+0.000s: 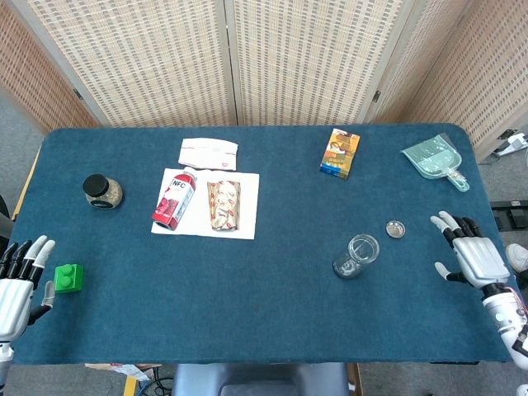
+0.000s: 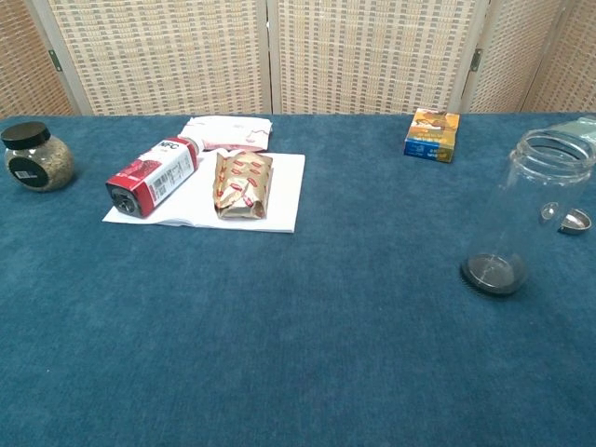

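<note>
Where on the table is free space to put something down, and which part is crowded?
Free: the wide cloth between the white sheet and the glass jar, and the front strip between the green block and that jar. Crowded: the sheet itself, bearing the red can and the snack packet.
</note>
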`<state>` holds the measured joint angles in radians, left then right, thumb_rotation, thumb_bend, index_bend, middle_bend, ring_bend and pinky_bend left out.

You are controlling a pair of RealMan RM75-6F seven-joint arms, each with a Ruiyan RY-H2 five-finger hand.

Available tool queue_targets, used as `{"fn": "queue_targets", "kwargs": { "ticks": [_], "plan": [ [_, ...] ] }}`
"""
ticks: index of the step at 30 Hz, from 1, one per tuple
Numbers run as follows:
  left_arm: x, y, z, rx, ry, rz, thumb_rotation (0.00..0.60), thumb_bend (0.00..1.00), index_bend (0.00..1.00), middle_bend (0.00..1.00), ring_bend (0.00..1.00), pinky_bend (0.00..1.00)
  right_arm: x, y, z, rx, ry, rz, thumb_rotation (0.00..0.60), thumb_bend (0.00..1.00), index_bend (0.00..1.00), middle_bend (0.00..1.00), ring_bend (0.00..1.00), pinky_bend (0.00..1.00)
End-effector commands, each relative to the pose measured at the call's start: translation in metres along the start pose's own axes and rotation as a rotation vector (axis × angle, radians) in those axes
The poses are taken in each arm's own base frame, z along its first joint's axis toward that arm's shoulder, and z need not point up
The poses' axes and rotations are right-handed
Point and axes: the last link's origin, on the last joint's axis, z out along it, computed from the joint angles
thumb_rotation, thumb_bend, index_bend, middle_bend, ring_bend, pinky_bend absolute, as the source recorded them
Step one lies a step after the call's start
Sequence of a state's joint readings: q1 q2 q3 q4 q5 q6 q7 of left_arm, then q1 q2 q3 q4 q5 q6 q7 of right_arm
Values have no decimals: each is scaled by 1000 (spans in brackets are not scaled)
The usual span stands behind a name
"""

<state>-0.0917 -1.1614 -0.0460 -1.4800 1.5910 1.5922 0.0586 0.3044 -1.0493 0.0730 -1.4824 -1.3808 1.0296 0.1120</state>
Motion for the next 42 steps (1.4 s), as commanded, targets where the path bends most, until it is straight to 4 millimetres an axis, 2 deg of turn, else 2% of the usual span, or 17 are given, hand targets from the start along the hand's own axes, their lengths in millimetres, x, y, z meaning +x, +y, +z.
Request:
{"fn": "queue_targets", "kwargs": {
  "ticks": [1,6,12,27,35,42],
  "plan": [
    [0,0,0,1,0,1,600,539,0,58,0,0,-5,1,11,-5,-35,20,600,377,156,0,0,0],
    [2,-1,-1,5,6,-2,600,539,0,58,0,0,-10,1,23,-4,-62,89,600,394,290,0,0,0],
    [2,-2,0,7,6,-1,600,539,0,58,0,0,-9,4,29,-4,-71,98,600,402,373,0,0,0],
    [4,-3,0,14,16,-8,600,539,0,58,0,0,-13,9,65,-45,-111,116,600,447,471,0,0,0],
    [5,-4,0,12,19,-12,600,539,0,58,0,0,-10,14,87,-80,-118,100,600,450,474,0,0,0],
    [7,-4,-1,14,27,-16,600,539,0,58,0,0,-12,7,104,-79,-125,90,600,451,474,0,0,0]
  ]
}}
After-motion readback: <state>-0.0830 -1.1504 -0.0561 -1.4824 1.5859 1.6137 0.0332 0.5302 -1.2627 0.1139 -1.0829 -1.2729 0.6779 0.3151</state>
